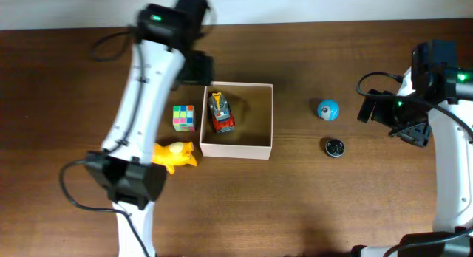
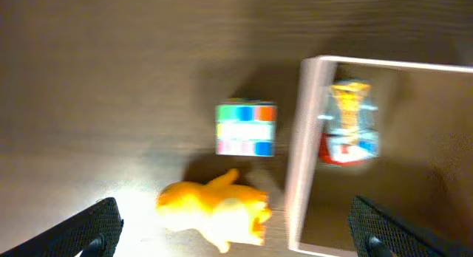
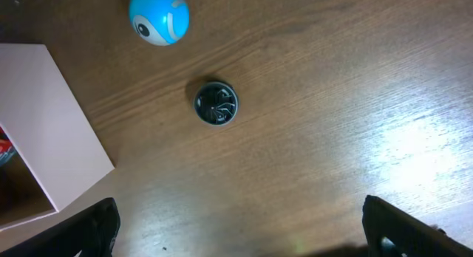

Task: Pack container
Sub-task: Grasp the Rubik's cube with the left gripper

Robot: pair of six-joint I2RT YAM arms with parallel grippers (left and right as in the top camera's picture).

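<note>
One toy car lies in the container, which sits mid-table, while the left gripper and right gripper both hang spread and empty, so reaching for the yellow toy just beside its wall risks a finger shoving it askew.

The place looked like a robotics lab bench. A dark wood-grain table filled the overhead frame below a pale wall strip along the top edge. A white left arm and right arm trailed black cables. At centre sat test props: a cardboard container, a colour cube and a blue ball.
</note>
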